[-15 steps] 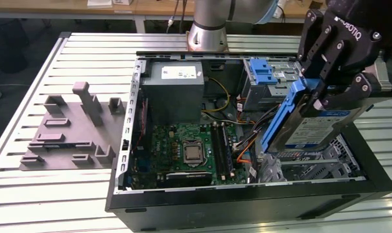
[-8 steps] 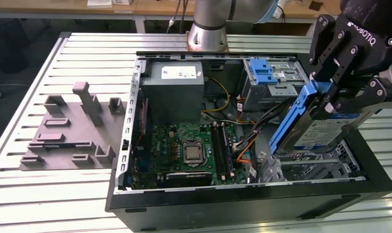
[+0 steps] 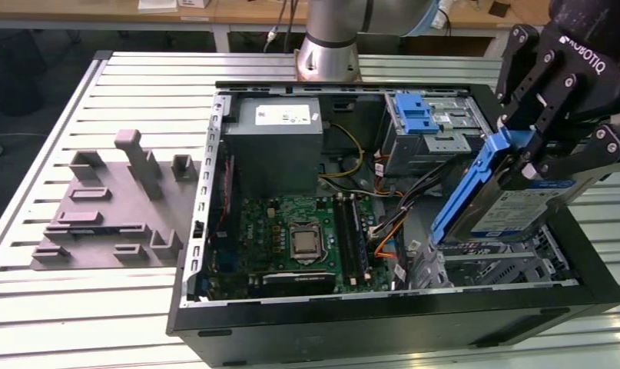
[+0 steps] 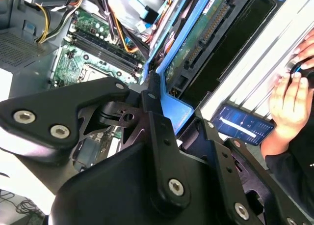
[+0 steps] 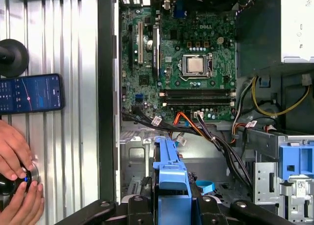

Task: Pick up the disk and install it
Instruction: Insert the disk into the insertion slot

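Exterior view: one black gripper (image 3: 532, 157) clamped on one blue-framed silver metal disk (image 3: 515, 211), tilted over one open black computer case (image 3: 392, 319).

Disk (image 3: 499, 206) — bright blue frame (image 3: 469, 192), white-and-dark-blue label (image 3: 522, 209); green motherboard (image 3: 269, 231), black case (image 3: 392, 330)

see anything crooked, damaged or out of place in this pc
The disk is not seated: the hand holds it steeply tilted above the open computer case, at the exterior view's right. The processor on the motherboard sits bare, with no cooler. No damage shows.
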### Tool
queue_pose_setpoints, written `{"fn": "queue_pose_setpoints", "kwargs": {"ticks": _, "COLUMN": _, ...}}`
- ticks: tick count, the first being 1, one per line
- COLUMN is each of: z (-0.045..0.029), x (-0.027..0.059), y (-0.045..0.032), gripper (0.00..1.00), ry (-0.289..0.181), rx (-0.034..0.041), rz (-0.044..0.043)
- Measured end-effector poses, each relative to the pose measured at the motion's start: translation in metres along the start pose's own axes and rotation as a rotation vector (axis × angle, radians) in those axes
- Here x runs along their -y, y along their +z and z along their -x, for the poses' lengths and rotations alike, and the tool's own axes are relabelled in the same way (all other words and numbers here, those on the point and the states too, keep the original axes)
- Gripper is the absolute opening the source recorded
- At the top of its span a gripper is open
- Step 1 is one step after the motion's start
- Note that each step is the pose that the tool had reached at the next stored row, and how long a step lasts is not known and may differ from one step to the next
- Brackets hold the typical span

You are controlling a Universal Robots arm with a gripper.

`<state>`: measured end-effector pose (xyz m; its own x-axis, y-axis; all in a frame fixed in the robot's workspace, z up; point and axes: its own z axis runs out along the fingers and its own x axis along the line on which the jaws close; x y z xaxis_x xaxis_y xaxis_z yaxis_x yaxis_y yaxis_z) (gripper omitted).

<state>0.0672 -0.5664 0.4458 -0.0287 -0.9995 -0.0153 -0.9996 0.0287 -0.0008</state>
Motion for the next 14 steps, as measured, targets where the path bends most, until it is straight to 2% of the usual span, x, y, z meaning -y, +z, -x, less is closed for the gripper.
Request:
{"fn": "queue_pose_setpoints", "kwargs": {"ticks": 5, "z": -0.0002, "x": 0.0038, "y": 0.0022, "gripper": 0.36, "ry": 0.0, "rx": 0.0, "rz": 0.0}}
{"fn": "queue_pose_setpoints", "kwargs": {"ticks": 14, "z": -0.0024, "x": 0.0049, "y": 0.007, "gripper": 0.36, "ry": 0.0, "rx": 0.0001, "rz": -0.0001}}
